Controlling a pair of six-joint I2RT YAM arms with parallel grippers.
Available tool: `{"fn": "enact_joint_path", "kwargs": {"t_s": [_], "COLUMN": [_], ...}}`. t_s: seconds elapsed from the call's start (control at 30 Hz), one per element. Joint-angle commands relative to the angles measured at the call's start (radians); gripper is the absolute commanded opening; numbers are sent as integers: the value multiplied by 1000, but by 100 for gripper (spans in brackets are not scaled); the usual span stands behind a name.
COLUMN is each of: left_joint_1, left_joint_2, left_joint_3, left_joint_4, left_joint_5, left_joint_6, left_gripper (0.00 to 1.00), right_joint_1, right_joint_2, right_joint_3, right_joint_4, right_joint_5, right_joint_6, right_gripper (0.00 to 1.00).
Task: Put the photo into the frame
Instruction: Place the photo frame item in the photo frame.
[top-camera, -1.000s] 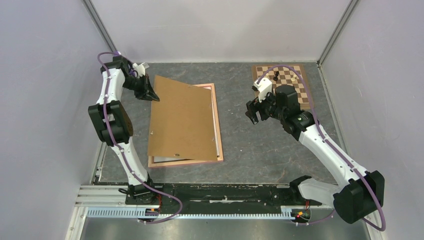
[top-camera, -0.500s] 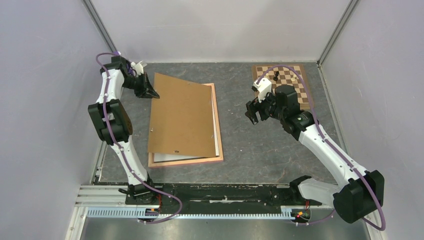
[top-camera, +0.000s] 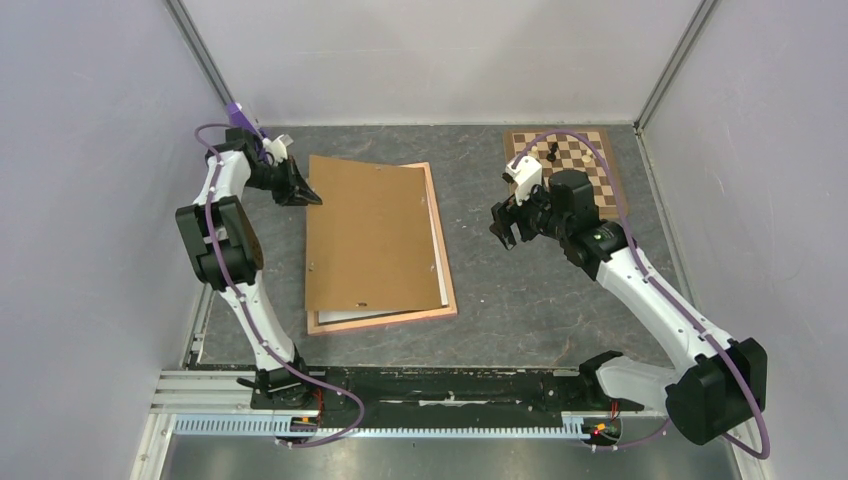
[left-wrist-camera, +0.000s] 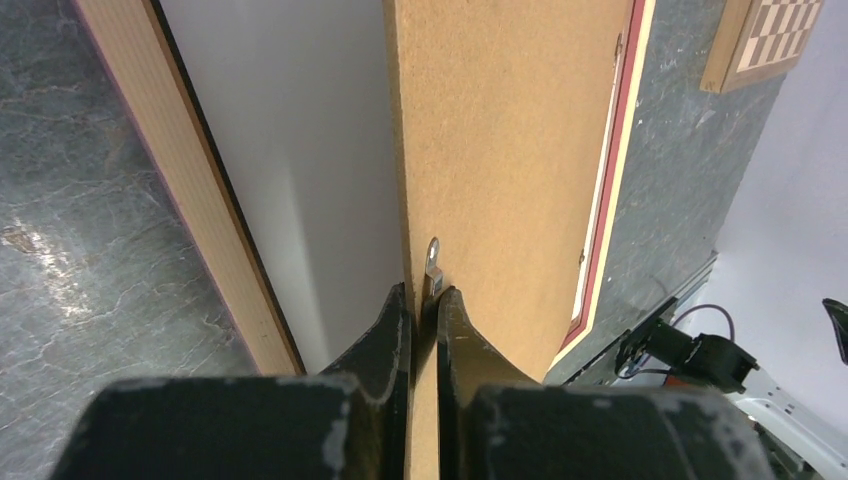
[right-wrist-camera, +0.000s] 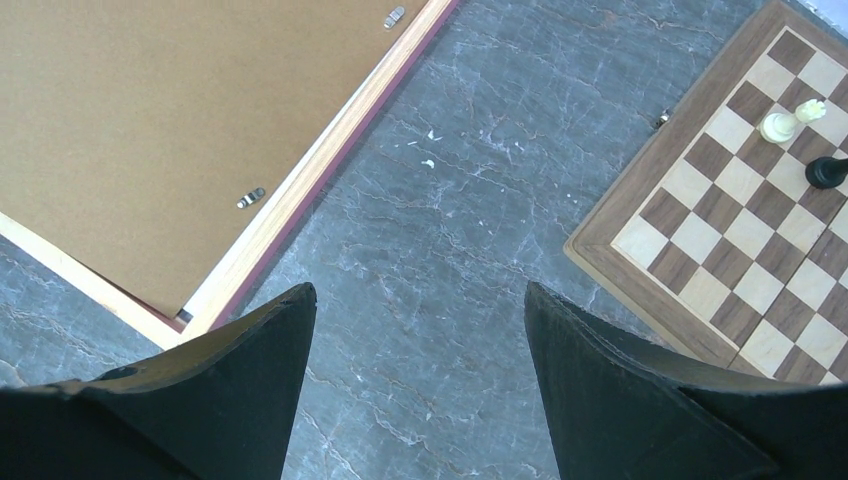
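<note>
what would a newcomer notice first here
The big brown backing board lies askew over the pink-edged frame, left of centre, its far left corner pinched by the left gripper. At the far right corner sits a brown-and-cream chessboard, and the right gripper hangs open between the two.

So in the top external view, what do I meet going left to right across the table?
left gripper → backing board → right gripper → chessboard. The frame lies under the board, so it is left out.
</note>
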Motion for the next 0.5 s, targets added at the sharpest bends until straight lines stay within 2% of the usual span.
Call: {"fn": "enact_joint_path", "kwargs": {"t_s": [0.0, 0.27, 0.47], "left_joint_1": [-1, 2, 3], "left_joint_2": [-40, -58, -103], "left_joint_3": [-58, -138, -220], "left_joint_4": [178, 201, 249], "left_joint_5": [-148, -147, -148], "left_joint_6": [2, -37, -75], "left_gripper": [2, 2, 2], "right_joint_1": [-1, 5, 63], "right_joint_2": [4, 21, 78], "right_joint_3": [-19, -148, -243], "right_joint_4": [40, 152, 266], "right_joint_5": [-16, -68, -76], "right_joint_6": [-6, -2, 22], "right_gripper": [79, 79, 78]}}
